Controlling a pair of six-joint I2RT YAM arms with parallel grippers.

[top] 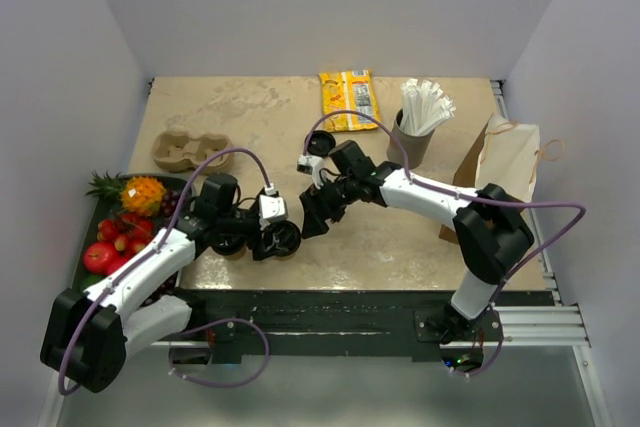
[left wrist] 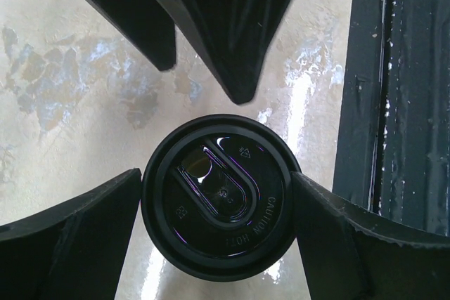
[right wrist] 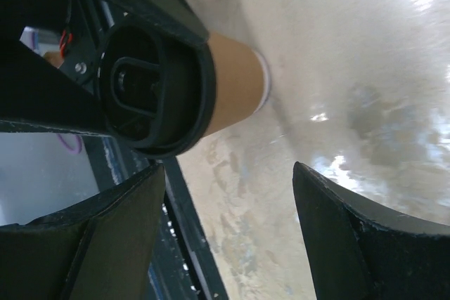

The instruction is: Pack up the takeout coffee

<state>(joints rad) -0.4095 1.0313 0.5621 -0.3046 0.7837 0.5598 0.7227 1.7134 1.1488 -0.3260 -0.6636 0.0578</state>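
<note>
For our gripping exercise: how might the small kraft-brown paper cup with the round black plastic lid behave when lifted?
This small kraft-brown paper cup is probably light. Its wall may dent if squeezed; the round black plastic lid likely stiffens it.

The lid (left wrist: 218, 198) is glossy black plastic with raised lettering, mirroring the light. The cup (right wrist: 235, 82) is matt brown kraft paper. The bench (left wrist: 70, 103) is smooth, mottled beige with a wet-looking sheen. The carrier (top: 190, 150) is rough, matt moulded pulp.
</note>
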